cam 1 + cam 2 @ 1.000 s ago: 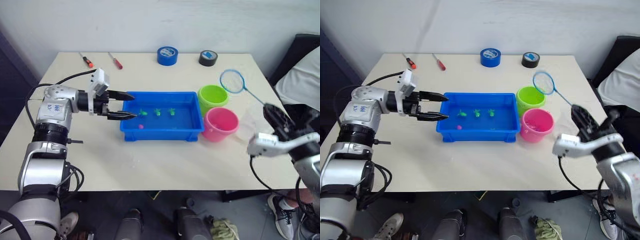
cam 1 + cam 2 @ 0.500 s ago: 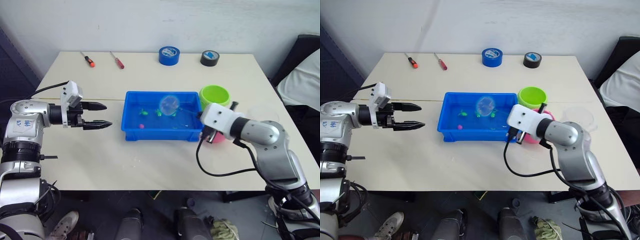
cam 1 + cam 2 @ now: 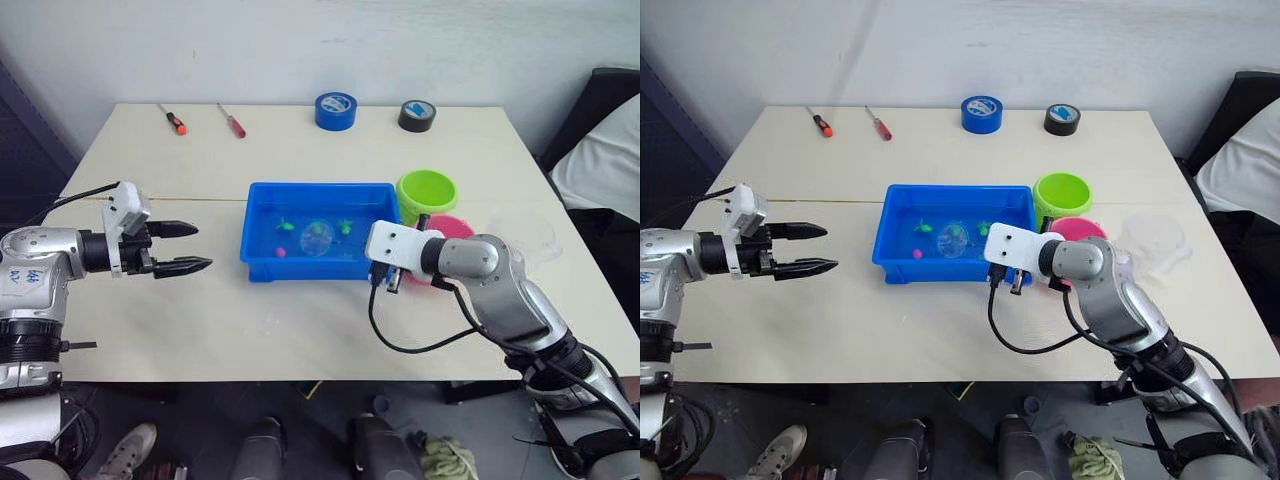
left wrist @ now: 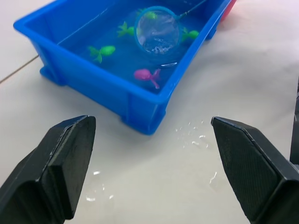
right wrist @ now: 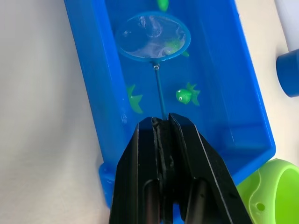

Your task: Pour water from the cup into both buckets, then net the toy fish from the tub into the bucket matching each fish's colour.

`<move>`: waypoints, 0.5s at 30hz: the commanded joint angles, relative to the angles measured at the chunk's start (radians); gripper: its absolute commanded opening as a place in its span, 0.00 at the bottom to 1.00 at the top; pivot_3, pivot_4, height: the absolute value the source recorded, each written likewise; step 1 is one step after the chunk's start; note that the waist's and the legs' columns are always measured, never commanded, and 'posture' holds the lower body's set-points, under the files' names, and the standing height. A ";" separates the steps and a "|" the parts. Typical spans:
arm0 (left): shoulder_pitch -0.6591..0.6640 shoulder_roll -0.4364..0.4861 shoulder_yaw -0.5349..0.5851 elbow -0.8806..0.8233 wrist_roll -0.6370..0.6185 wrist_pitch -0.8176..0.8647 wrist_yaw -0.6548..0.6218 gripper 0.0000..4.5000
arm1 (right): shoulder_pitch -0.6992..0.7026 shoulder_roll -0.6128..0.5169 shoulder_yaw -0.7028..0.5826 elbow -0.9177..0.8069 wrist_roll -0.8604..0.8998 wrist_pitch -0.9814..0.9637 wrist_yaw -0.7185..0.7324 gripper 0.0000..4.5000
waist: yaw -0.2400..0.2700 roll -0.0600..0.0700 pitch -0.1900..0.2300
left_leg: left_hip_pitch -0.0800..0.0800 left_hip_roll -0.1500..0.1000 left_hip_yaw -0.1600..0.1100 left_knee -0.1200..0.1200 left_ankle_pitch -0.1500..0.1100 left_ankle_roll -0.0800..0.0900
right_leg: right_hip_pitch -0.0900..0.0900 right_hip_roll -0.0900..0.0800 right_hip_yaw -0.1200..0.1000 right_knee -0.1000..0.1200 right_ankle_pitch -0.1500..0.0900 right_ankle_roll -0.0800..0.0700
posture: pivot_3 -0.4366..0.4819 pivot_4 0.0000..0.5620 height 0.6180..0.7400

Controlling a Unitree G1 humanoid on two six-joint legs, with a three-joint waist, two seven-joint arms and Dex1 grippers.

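Note:
The blue tub [image 3: 262, 268] sits mid-table with water in it. Small green fish [image 5: 187, 95] and one magenta fish [image 4: 147, 74] lie inside. My right gripper [image 5: 161, 123] is at the tub's right end, shut on the net's thin handle. The net [image 5: 153, 36] has its light blue hoop down at the water in the tub's middle, with a green fish at its rim. My left gripper [image 3: 190, 248] hovers open over the table, left of the tub. The green bucket [image 3: 427, 193] and the pink bucket [image 3: 455, 228] stand right of the tub. The clear cup [image 3: 525, 232] stands right of the pink bucket.
Two screwdrivers [image 3: 175, 122], a blue tape roll [image 3: 335, 110] and a black tape roll [image 3: 416, 115] lie along the table's far edge. Water drops [image 4: 196, 137] dot the table in front of the tub. A person [image 3: 600, 170] sits at the right.
My right arm swung in from the table's right side with the net and lowered its hoop into the tub. My left gripper drew back leftward, away from the tub.

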 commanded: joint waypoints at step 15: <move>0.088 0.033 0.120 -0.191 -0.110 0.098 0.080 0.96 | -0.058 0.253 0.010 0.054 0.105 0.130 0.024 0.00 | -0.006 0.000 0.000 | 0.000 0.001 -0.001 -0.001 0.000 0.000 | 0.000 0.000 0.000 0.000 0.000 0.000 | 0.48 0.27 0.95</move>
